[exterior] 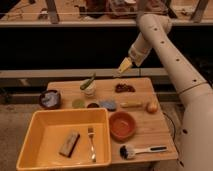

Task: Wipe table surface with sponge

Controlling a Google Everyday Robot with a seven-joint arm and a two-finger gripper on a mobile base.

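A brownish rectangular sponge (69,143) lies in the yellow bin (37,131) at the front left of the wooden table (155,130), next to a fork (91,142). My gripper (125,65) hangs in the air above the back edge of the table, right of centre, far from the sponge and touching nothing. It points down and to the left, and the white arm (165,45) comes in from the upper right. Nothing shows in the gripper.
On the table are a dark bowl (50,98), a cup with a green item (89,87), two small dishes (78,103), a blue pad (107,104), dark red food (125,88), a yellowish stick (131,104), a round onion-like thing (152,107), an orange bowl (122,125) and a brush (142,150).
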